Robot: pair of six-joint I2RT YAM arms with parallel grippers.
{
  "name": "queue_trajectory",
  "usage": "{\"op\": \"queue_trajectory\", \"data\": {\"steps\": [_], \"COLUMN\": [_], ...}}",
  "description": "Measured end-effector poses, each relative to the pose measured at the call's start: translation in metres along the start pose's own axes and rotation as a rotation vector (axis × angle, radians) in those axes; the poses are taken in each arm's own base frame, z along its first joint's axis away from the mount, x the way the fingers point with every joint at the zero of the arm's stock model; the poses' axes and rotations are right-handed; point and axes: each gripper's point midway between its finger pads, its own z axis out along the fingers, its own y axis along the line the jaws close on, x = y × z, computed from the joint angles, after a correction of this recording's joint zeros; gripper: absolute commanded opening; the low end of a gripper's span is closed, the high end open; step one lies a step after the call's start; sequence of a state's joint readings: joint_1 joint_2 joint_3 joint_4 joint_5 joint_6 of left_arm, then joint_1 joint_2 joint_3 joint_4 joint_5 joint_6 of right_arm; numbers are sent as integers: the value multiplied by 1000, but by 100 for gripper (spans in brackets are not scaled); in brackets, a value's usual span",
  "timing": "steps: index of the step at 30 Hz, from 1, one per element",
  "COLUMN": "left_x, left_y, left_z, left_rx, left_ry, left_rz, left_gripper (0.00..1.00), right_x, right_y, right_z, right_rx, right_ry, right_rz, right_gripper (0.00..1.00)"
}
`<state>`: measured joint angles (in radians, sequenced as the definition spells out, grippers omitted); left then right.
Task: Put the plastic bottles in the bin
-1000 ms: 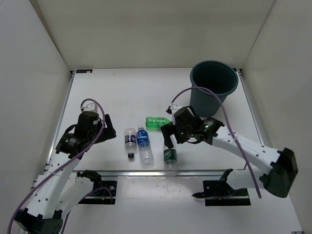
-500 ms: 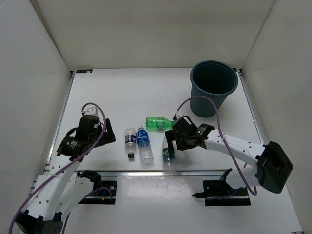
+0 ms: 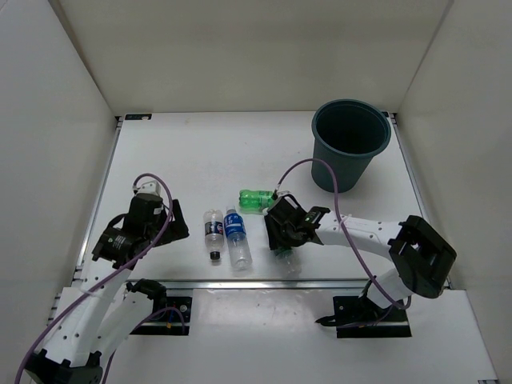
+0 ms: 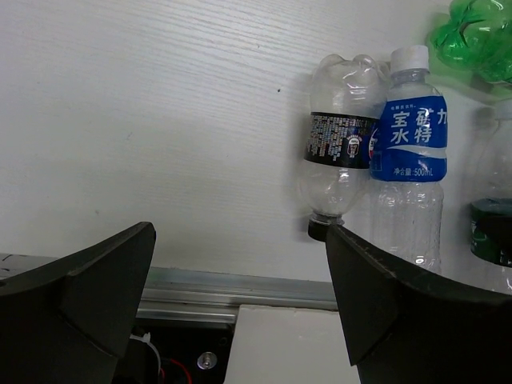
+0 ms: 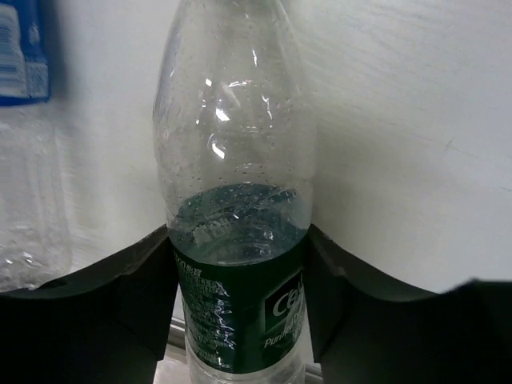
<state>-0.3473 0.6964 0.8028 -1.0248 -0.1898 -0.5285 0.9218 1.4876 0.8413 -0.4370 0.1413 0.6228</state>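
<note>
The green-labelled bottle point(image 5: 232, 144), clear above its dark green band, lies on the white table point(image 3: 184, 160) close to the near edge. The right gripper point(image 5: 238, 264) is down over it, and in the right wrist view its two black fingers point(image 5: 120, 320) press against the label on both sides, so the jaws are clamped on this bottle. From overhead the gripper covers most of the bottle, and only a faint clear part shows below it. Just beyond the gripper, on its far side, the all-green bottle point(image 3: 258, 199) lies crosswise on the table. To the left of the gripper, two more bottles lie side by side and appear to touch. They are the blue-labelled bottle point(image 3: 237, 237), white cap pointing away from the arms, and the dark-labelled bottle point(image 3: 214, 230), black cap pointing toward the near edge. The left wrist view shows the same pair, with Chinese characters on the blue label. The bin point(image 3: 344, 172), a round dark teal bucket, stands upright in the far right corner of the table, well apart from all four bottles. The left gripper point(image 3: 172, 220) hangs to the left of the bottle pair, apart from it. Its fingers point(image 4: 88, 280) are spread wide with only bare table between them. A purple cable loops over each arm.
</note>
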Motion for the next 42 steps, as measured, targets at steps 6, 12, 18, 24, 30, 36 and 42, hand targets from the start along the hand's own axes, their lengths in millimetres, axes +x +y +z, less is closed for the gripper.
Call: {"op": "queue_trajectory", "data": {"steps": [6,12,18,24,30,36,42], "left_x": [2,0,-1,0,-2,4,11], "left_y": [-1,-5,-14,-22,-31,-43,-47], "left_z": [-1,2,15,29,39,48,56], "left_rx": [7,16,32,42,67,102,109], "left_ry": [7,7,27,52,62,91,133], "left_rz": [-11,-11,-7,15,54,113,153], "left_gripper": [99,98,99,99,99,98,98], "right_x": [-11,-77,-223,-315,-357,-352,-327], "right_y": [0,7,-8,-85,-177,-236,-243], "right_z": [-4,-64,-186,-244,-218,-188,-151], "right_rx": [-9,-97,-152,38,256,351,333], "right_ry": [-36,-188,-628,-872,-868,-816,-757], "right_rz": [-1,-34,-60,-60,-36,5,19], "right_gripper": [22,14,18,20,21,27,27]}}
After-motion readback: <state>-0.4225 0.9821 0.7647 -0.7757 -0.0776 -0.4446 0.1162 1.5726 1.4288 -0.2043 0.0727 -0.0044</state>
